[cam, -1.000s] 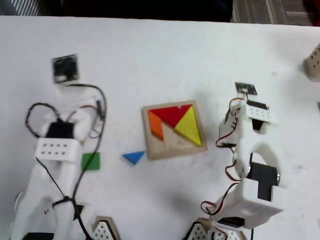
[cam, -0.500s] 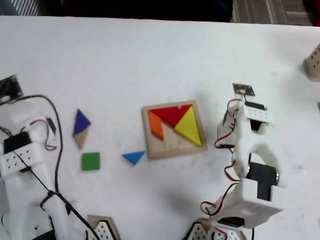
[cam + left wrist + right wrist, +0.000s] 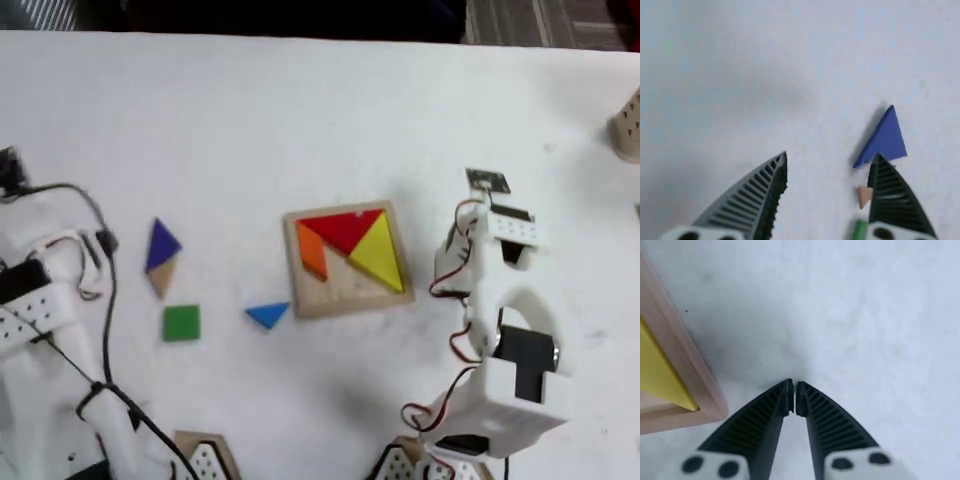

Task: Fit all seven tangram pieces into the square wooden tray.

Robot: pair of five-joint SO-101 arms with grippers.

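**Mid-tabletop: tray part filled, four pieces loose beside it**

Centre of the tabletop: the square wooden tray (image 3: 340, 288) lies flat, turned slightly askew to the table's edges. There are three pieces inside:
- The red triangle (image 3: 343, 228) lies along the tray's far side.
- The yellow triangle (image 3: 380, 255) lies against the tray's right side and touches the red one.
- The orange piece (image 3: 312, 250) lies at the tray's left side.

The near part of the tray floor is bare wood.

The other pieces are on the tabletop, toward its left edge:
- The small blue triangle (image 3: 268, 315) is just beside the tray's near-left corner, not touching it.
- The green square (image 3: 182, 323) lies farther toward the left edge, well apart from the tray.
- The purple triangle (image 3: 162, 244) lies beyond the green square, with the tan triangle (image 3: 161, 277) touching its near side.

The left arm (image 3: 45, 310) stands at the left edge of the tabletop. The left gripper (image 3: 831, 156) hangs over bare table with its jaws spread wide and nothing between them. In its wrist view the purple triangle sits just beyond one fingertip (image 3: 880, 165).

The right arm (image 3: 505, 330) stands between the tray and the right edge of the tabletop. The right gripper (image 3: 795, 385) has its jaws pressed together and empty. It is low over bare table just beside the tray's corner, where an edge of the yellow triangle shows.
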